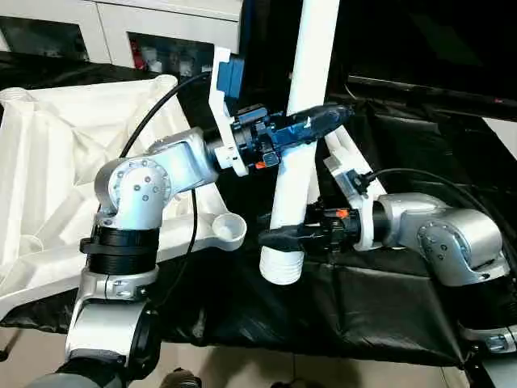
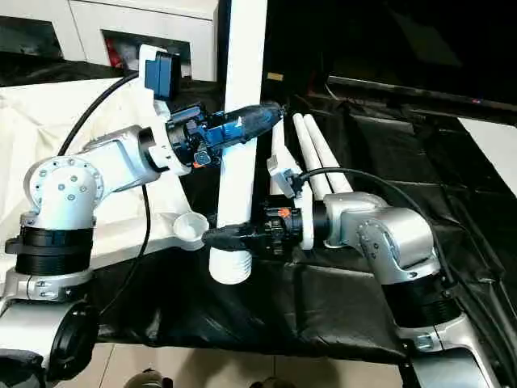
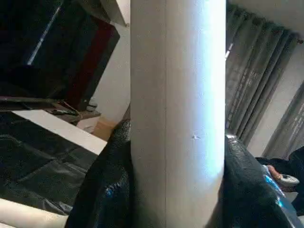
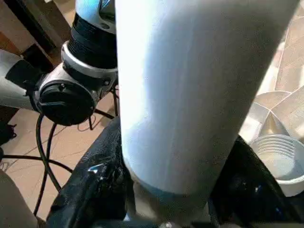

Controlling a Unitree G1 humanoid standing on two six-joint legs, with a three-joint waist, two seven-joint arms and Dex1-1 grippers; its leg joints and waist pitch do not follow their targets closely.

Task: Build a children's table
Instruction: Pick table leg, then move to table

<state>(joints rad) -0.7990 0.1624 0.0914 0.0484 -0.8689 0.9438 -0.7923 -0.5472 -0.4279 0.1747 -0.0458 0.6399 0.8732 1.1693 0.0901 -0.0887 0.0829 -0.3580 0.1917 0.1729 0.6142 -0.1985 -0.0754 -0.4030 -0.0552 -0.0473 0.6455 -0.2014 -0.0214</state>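
A white table leg (image 1: 303,121) stands nearly upright over the black cloth, its ribbed lower end (image 1: 281,267) hanging free. My left gripper (image 1: 335,117) is shut on the leg partway up, with black fingers (image 3: 102,190) pressed on both sides. Just above the ribbed end, my right gripper (image 1: 275,237) clasps the leg, its fingers (image 4: 95,180) against each side. The white table top (image 1: 56,162) lies underside up at the left. Its round corner socket (image 1: 229,229) sits just left of the leg's lower end.
Three more white legs (image 2: 319,153) lie on the black cloth (image 1: 388,307) behind my right arm. White cabinets (image 1: 161,32) stand at the back left. My left elbow (image 1: 133,190) hangs over the table top's near edge.
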